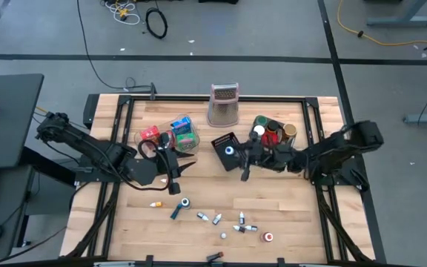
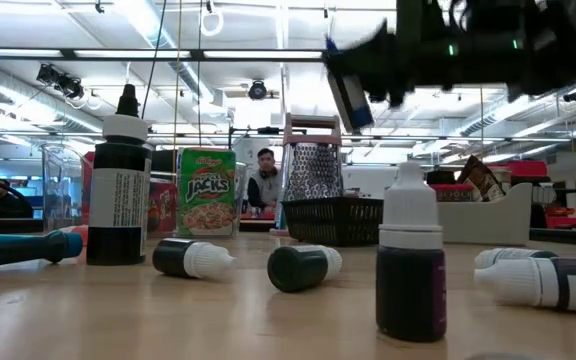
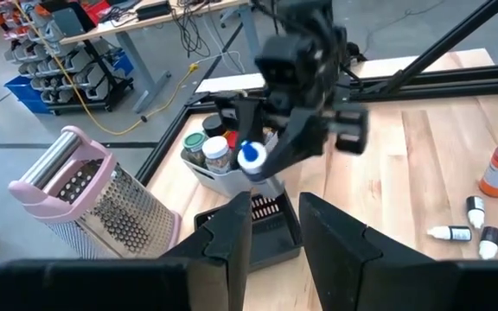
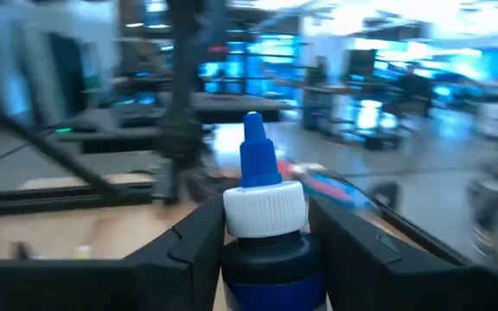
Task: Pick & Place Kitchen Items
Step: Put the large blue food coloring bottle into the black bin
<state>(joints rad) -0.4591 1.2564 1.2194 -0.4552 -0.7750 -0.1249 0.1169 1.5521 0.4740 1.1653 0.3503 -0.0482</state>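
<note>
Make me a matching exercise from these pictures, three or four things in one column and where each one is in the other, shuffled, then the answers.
Things:
1. blue-tipped bottle
2. grater
3. cereal box
4. black basket

Places:
A. standing at the table's far edge, middle
B. clamped in the right end effector
C. on the table beside the grater, under the right end effector
D. upright among the items on the table's far left

Pairs: 1-B, 2-A, 3-D, 4-C

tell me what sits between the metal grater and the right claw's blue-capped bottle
The black mesh basket sits between the grater and the bottle, shown in the left wrist view.
</note>
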